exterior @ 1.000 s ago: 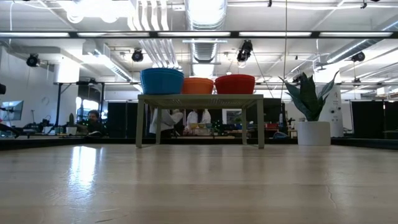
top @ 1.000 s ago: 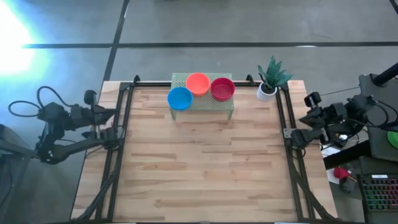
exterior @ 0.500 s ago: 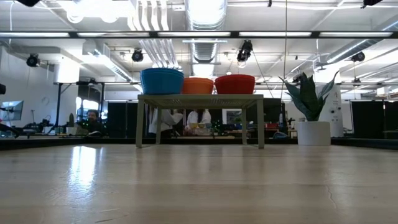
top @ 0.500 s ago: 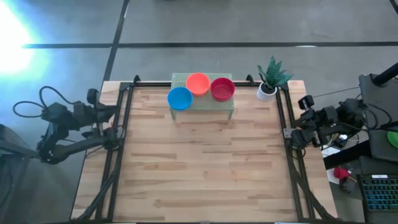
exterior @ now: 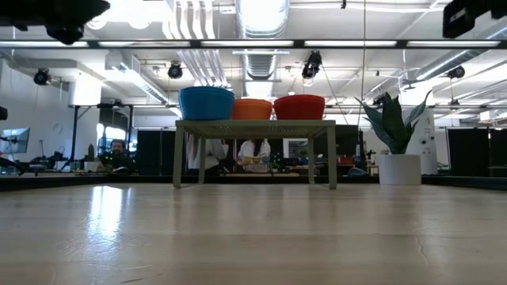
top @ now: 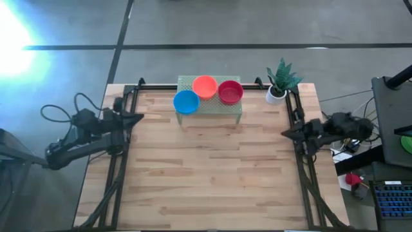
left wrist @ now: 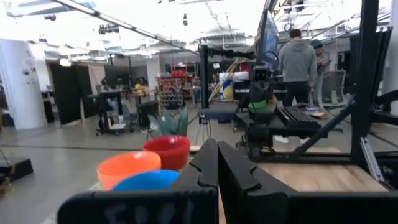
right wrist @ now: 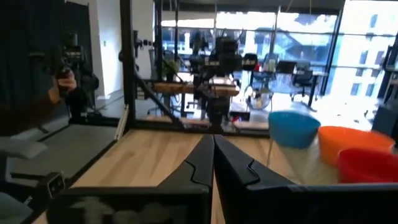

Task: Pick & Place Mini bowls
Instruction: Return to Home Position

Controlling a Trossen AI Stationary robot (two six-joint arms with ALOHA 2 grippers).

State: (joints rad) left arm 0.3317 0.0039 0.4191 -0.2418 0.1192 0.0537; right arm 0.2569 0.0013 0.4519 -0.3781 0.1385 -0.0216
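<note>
Here the wooden surface point(top: 206, 174) carries a green shelf point(top: 214, 107) at its far edge. On top sit the blue bowl point(top: 186, 102), orange bowl point(top: 205, 86) and red bowl point(top: 230, 91), side by side. The left fingers point(left wrist: 206, 171) are pressed together and empty at the surface's left edge. The right fingers point(right wrist: 202, 163) are likewise closed and empty at its right edge. All three bowls are well apart from both.

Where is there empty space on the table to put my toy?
The wooden table is bare from the shelf to the near edge, between the left end effector and right end effector. Crowded: the shelf top, filled by the mini bowls, and the corner with the plant.
</note>
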